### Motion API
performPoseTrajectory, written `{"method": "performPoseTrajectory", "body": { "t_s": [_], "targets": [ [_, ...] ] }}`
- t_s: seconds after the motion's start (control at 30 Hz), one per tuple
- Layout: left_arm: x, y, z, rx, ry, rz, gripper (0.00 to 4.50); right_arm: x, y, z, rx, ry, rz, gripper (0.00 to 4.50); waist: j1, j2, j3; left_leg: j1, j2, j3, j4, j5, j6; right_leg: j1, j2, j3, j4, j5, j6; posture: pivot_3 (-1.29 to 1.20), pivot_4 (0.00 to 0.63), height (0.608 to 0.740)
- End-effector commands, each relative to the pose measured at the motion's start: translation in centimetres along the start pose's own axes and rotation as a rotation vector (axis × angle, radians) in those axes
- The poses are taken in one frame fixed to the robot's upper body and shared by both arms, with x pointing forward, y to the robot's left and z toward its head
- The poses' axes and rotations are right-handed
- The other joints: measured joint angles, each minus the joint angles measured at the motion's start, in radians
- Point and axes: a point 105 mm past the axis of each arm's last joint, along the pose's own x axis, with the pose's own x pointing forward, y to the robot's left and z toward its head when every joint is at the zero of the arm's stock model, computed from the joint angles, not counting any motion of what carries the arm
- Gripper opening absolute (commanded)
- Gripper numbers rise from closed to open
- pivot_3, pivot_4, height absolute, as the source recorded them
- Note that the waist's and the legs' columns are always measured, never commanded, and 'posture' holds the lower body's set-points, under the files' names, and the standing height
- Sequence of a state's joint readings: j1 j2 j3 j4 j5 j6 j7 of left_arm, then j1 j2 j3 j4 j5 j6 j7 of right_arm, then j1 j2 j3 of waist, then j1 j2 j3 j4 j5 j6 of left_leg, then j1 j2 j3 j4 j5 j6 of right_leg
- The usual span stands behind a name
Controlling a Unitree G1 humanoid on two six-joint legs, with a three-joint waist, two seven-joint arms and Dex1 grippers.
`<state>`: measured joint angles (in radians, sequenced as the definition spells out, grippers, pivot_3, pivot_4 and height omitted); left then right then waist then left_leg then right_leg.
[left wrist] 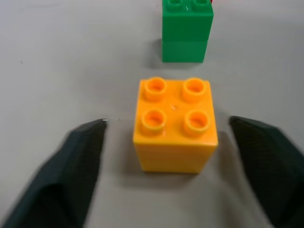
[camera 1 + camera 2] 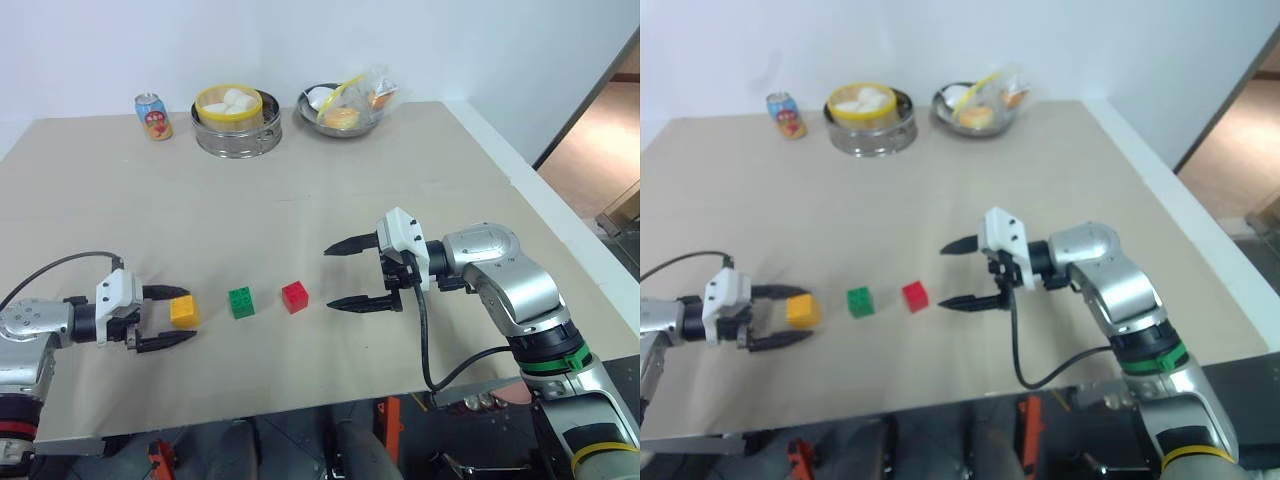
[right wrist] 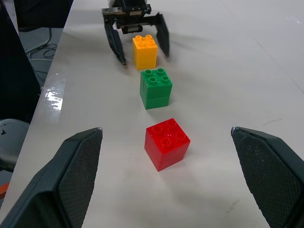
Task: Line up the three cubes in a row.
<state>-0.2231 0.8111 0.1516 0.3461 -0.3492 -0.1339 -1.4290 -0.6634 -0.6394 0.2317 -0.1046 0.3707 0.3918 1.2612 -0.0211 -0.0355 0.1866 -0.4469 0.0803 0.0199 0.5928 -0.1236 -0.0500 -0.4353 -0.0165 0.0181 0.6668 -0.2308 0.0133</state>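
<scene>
You have three glossy plastic toy-brick cubes with round studs on top, sitting in a row near the front edge of the desk [image 2: 400, 160]: the orange-yellow cube [image 2: 184, 311] on the left, the green cube [image 2: 241, 301] in the middle and the red cube [image 2: 295, 296] on the right. The green one shows a seam around its middle, like two thin bricks stacked. The red one sits slightly turned against the other two. The desk top is a smooth, matte beige sheet.

Your left tool [image 2: 170, 318] stands wide open around the orange-yellow cube, one tapered black finger on each side, with a clear gap to the cube on both sides in the left wrist view. Your right tool [image 2: 345, 273] is also spread wide and grips nothing; it hovers just right of the red cube, pointing along the row.

At the far edge stand a printed drink can [image 2: 152, 116], a round metal steamer [image 2: 236, 122] with pale buns, and a metal bowl [image 2: 345, 108] of wrapped food.
</scene>
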Motion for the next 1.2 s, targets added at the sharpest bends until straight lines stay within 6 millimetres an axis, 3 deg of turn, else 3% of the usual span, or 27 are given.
{"method": "performPoseTrajectory", "body": {
  "t_s": [0.03,0.23,0.53,0.6,0.77,0.87,1.03,1.2],
  "targets": [
    [-1.1,1.0,1.2,0.055,0.015,0.01,4.45,-0.5,-0.2,1.2,-0.044,-0.028,-0.018,4.5,0.0,0.0,0.0,0.0,0.0,0.0,0.0,0.0,0.0,0.0,0.0,0.0,0.0,0.0,0.0,0.0,0.15,0.74],
    [-2.4,1.6,3.7,0.045,-0.016,0.018,4.45,-0.5,-0.3,1.2,-0.043,-0.037,-0.02,4.5,0.0,0.0,0.0,0.0,0.001,0.0,0.0,0.0,0.0,-0.001,0.001,0.0,0.0,0.0,0.0,0.0,0.15,0.74],
    [-2.9,-0.4,8.2,-0.105,-0.05,-0.053,4.45,-0.8,0.0,1.7,-0.027,-0.056,-0.003,4.5,-0.002,0.0,0.0,0.0,0.002,0.001,0.0,0.0,-0.001,-0.001,0.002,0.001,0.001,0.0,0.0,0.0,0.15,0.74],
    [-2.7,0.6,9.0,-0.093,-0.097,0.022,4.45,-0.8,-0.1,1.9,-0.022,-0.066,-0.008,4.5,-0.002,0.0,0.0,0.0,0.002,0.001,0.0,0.0,0.0,-0.001,0.002,0.001,0.001,0.0,-0.001,0.0,0.15,0.74],
    [-2.0,5.3,10.0,0.048,-0.194,0.396,4.45,-1.2,-1.5,2.5,0.005,-0.118,-0.126,4.5,0.001,0.0,0.0,0.0,0.002,0.001,0.004,0.0,0.0,0.0,0.003,0.001,0.001,0.002,0.0,0.0,0.15,0.74],
    [-1.6,6.5,9.9,0.052,-0.234,0.52,4.45,-2.0,-3.3,2.6,0.001,-0.118,-0.276,4.5,0.0,0.0,0.0,0.0,0.002,0.002,0.006,0.0,0.0,0.001,0.003,0.003,0.001,0.004,0.004,0.0,0.15,0.74],
    [0.3,5.8,8.9,0.045,-0.221,0.487,4.45,-3.3,-4.4,2.2,0.019,-0.094,-0.338,4.5,-0.002,-0.001,0.0,0.0,0.002,0.006,0.006,0.0,0.0,0.0,0.003,0.007,0.001,0.008,0.008,0.0,0.15,0.74],
    [1.4,6.9,9.2,0.054,-0.221,0.486,4.45,-3.7,-4.9,1.2,0.017,-0.05,-0.374,4.5,-0.001,-0.001,0.0,0.0,0.002,0.006,0.007,0.0,0.0,0.0,0.004,0.008,0.001,0.007,0.007,0.0,0.15,0.74]
  ]
}}
